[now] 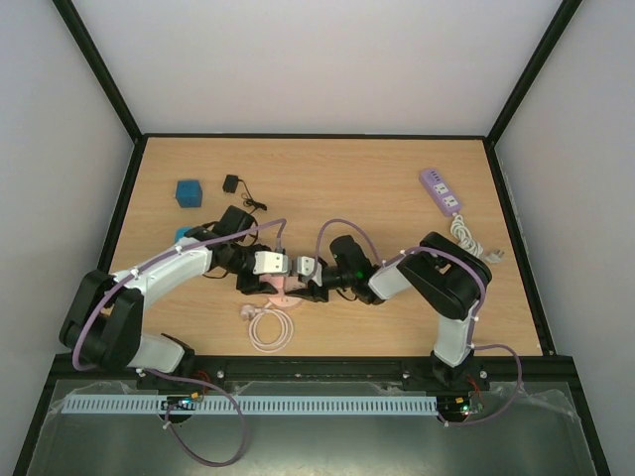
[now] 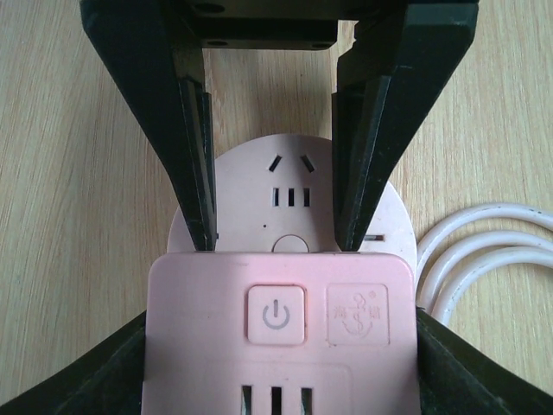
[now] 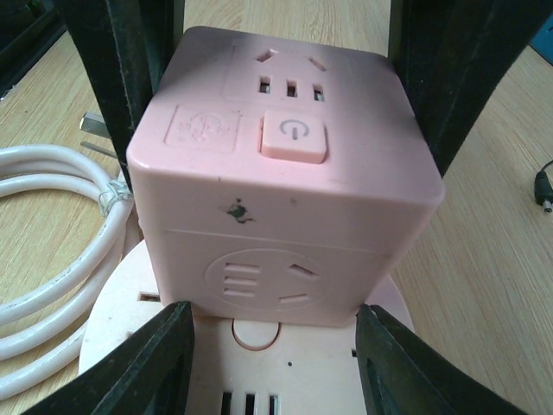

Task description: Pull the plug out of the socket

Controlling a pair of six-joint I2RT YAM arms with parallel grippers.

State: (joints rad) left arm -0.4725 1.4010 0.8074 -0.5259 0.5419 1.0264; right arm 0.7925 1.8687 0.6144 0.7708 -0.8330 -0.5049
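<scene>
Pale pink is recorded on the cube (image 3: pixel 285 216) between the black fingers of the right gripper (image 3: pixel 285 173), with one dark speck noted on one face. The same pink is found on the round base (image 2: pixel 289 177) under the black left gripper (image 2: pixel 276 242). A white cable (image 2: pixel 471 251) is seen beside it. Light wood grain is shown by the desk (image 2: pixel 78 173). Beyond the left gripper a blue block (image 1: pixel 189 192) is noted, and beyond the right a purple power strip (image 1: pixel 440 191).
</scene>
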